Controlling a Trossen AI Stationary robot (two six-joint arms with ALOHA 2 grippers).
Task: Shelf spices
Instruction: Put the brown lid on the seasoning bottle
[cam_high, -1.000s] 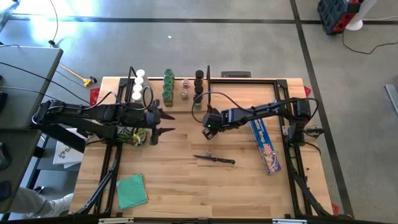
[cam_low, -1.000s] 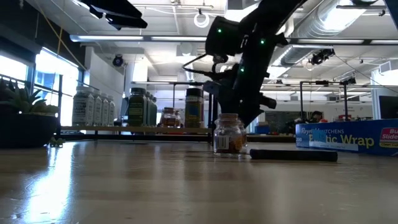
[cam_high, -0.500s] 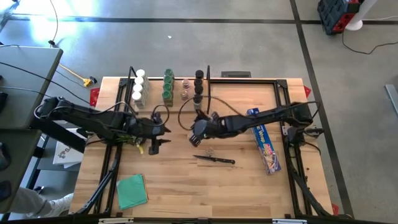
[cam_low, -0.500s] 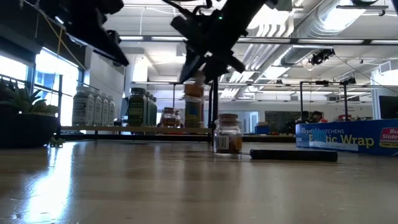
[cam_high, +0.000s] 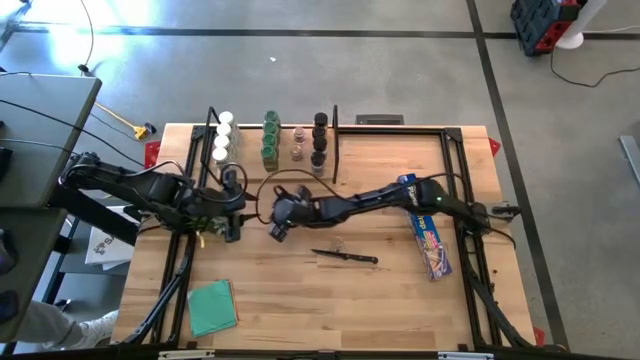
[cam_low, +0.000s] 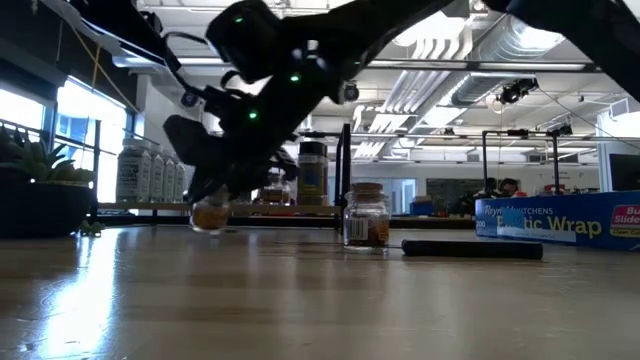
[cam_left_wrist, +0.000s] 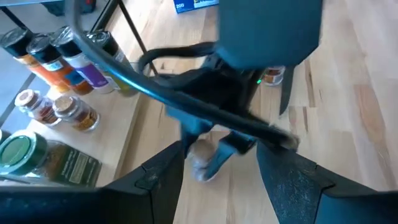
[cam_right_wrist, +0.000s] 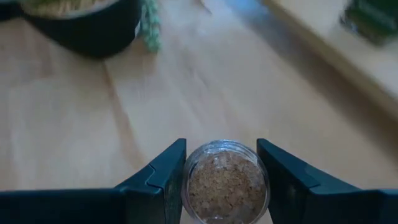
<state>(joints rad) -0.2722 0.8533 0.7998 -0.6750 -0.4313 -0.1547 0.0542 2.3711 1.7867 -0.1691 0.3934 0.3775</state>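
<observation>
The right gripper (cam_right_wrist: 221, 186) was clamped on a small clear glass spice jar with brownish granules (cam_right_wrist: 227, 182), held low over the wooden table (cam_high: 300, 300) left of centre. The jar's long axis ran forward between the fingers, its base facing outward, so it probably needed tipping upright before being set down. The pale wooden plank shelf with black end rods (cam_high: 290, 160) lay toward the table's far edge from this gripper. The left gripper (cam_high: 235, 200) waited open just beside, no nearer.
</observation>
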